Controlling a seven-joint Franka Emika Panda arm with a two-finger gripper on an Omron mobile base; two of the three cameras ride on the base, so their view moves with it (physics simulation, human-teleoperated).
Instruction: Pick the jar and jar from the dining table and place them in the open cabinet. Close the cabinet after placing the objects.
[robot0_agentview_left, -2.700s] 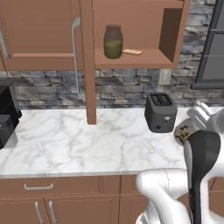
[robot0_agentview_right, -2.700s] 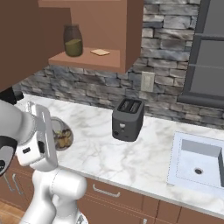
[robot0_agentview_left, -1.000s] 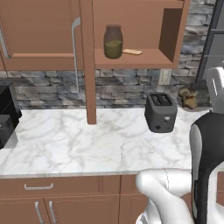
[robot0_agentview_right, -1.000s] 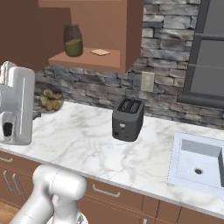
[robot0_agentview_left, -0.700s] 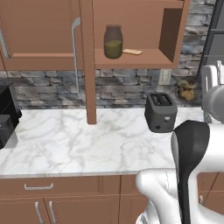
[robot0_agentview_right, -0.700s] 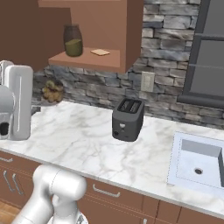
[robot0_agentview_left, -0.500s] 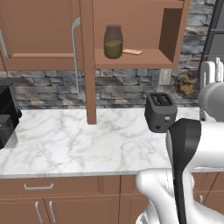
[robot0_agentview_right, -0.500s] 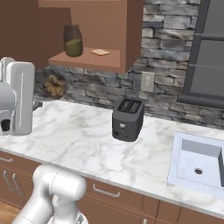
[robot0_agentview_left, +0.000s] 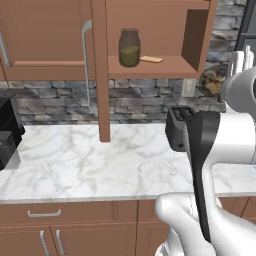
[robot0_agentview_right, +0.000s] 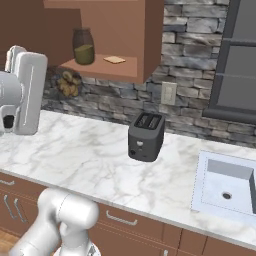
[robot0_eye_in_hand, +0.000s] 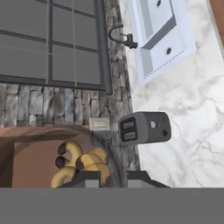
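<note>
- Jar with brown chunks (robot0_agentview_left: 212, 83) sits at the right edge of the left base view, level with the cabinet's shelf lip; in the right base view it shows at upper left, beside the white arm.
- Gripper (robot0_eye_in_hand: 113, 176) appears clamped on this jar: in the hand view the dark fingertips (robot0_eye_in_hand: 89, 177) flank the glass at bottom centre.
- Handling, as a judgement: small rigid glass, light, smooth and slip-prone, breakable if knocked against wood; a firm side grip across the body suits it.
- Taller jar with olive-green filling (robot0_agentview_left: 129, 47) stands upright on the shelf of the open cabinet (robot0_agentview_left: 160, 66), upper centre, beside a thin flat tan piece (robot0_agentview_left: 149, 59).
- Toaster (robot0_agentview_right: 145, 136) stands on the counter (robot0_agentview_right: 95, 160) below, well apart from the shelf.
</note>
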